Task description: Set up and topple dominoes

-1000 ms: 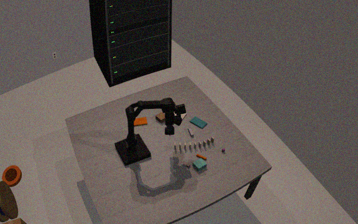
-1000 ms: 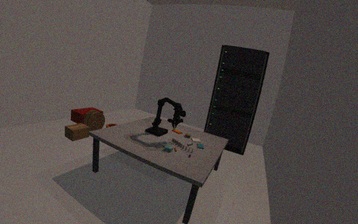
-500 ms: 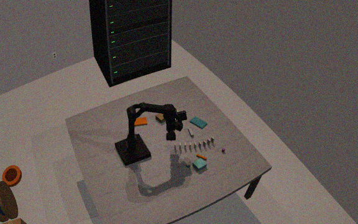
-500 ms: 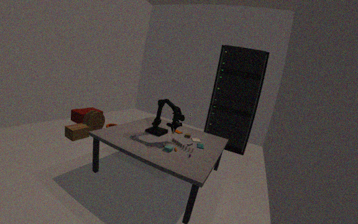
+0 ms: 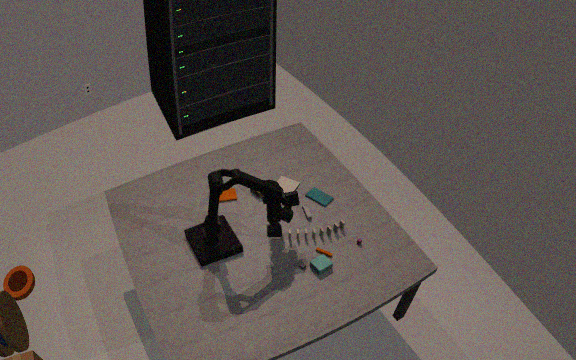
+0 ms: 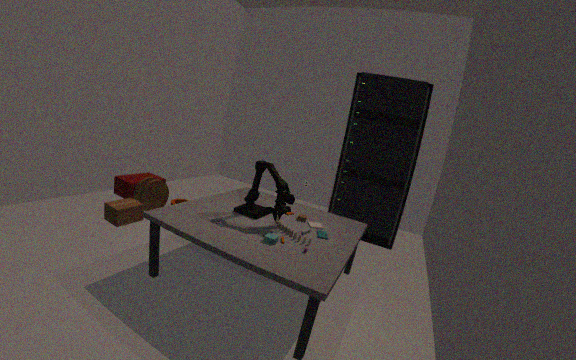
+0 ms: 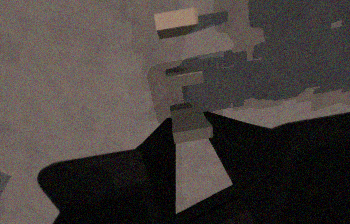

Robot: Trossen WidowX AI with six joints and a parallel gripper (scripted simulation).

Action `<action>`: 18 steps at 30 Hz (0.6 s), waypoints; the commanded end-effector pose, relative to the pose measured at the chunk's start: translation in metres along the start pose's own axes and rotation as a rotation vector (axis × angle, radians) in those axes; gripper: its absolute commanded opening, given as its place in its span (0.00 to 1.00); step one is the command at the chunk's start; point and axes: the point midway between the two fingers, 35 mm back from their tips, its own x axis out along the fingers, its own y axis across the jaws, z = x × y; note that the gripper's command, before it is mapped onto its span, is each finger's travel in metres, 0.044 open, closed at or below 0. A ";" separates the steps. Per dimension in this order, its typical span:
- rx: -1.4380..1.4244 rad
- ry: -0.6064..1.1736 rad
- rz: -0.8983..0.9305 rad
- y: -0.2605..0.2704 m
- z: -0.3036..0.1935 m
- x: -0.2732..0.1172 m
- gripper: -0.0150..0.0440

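My gripper (image 5: 274, 236) (image 6: 277, 218) (image 7: 187, 120) is shut on a pale domino (image 7: 193, 134), low over the table at the robot-side end of the row. The held domino looks upright and in line with the row, with a gap to the nearest standing one. Whether its foot touches the table cannot be told. The row of several pale standing dominoes (image 5: 314, 234) (image 6: 296, 235) runs away from the robot. The wrist view shows its nearest domino (image 7: 188, 77) in the arm's shadow and a further, brighter domino (image 7: 176, 19). The fingers hide part of the held domino.
A teal box (image 5: 321, 263) (image 6: 270, 238) and an orange bar (image 5: 324, 252) lie on one side of the row. A grey tool (image 5: 307, 214), a teal slab (image 5: 319, 196) and a white card (image 5: 288, 183) lie on the other. A small purple object (image 5: 359, 242) is beyond the far end.
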 end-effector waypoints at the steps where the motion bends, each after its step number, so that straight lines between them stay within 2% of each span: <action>1: -0.003 0.002 -0.003 -0.002 -0.004 0.017 0.44; 13: -0.003 0.002 -0.003 -0.002 -0.004 0.017 0.44; 18: -0.003 0.002 -0.003 -0.002 -0.004 0.017 0.66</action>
